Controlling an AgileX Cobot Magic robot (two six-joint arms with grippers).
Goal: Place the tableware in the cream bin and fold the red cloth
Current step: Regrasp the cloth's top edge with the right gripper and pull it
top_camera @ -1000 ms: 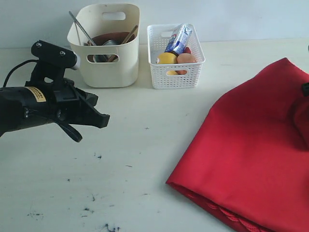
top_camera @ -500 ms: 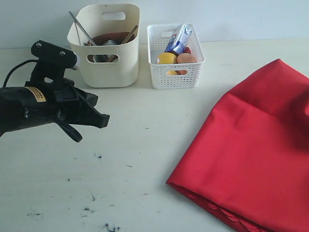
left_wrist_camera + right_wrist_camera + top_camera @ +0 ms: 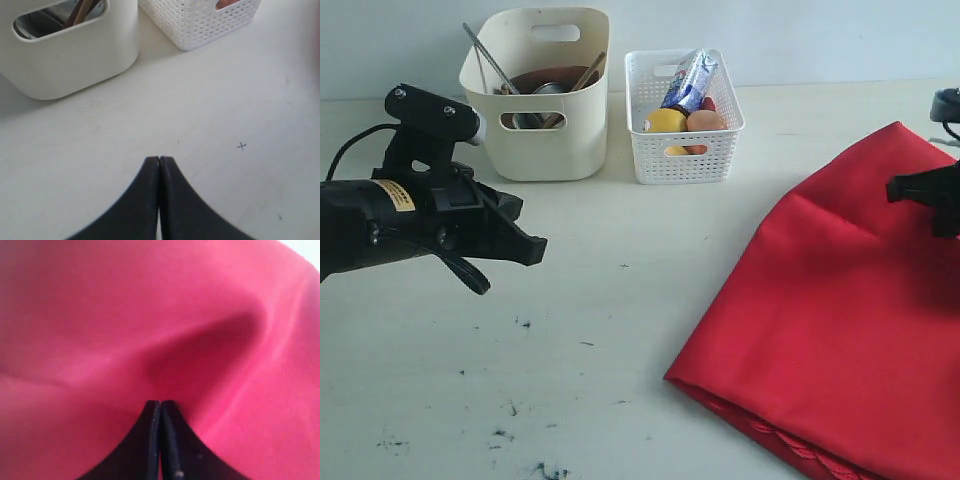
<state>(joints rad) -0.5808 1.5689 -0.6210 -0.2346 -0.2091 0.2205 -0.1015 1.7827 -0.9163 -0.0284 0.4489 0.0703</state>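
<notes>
The cream bin (image 3: 545,135) stands at the back left and holds the tableware: a brown plate rim (image 3: 545,76), a silver handle (image 3: 483,52) and wooden sticks (image 3: 588,72) poke out. On the right lies the red cloth (image 3: 840,320), folded over, its scalloped edge at the front. My left gripper (image 3: 538,250) hovers shut over bare table in front of the bin (image 3: 75,60), nothing between its tips (image 3: 159,160). My right gripper (image 3: 900,188) is at the right edge above the cloth (image 3: 125,315), shut (image 3: 160,403), with no fabric visibly pinched.
A white perforated basket (image 3: 682,150) beside the bin holds a lemon (image 3: 665,121), an egg (image 3: 704,121) and a shiny blue and silver packet. The basket (image 3: 200,22) also shows in the left wrist view. Dark ink marks (image 3: 520,324) dot the white table.
The cloth's raised fold at the right edge is still not flat. My right gripper has come into view at the right edge. The left arm has stayed still.
</notes>
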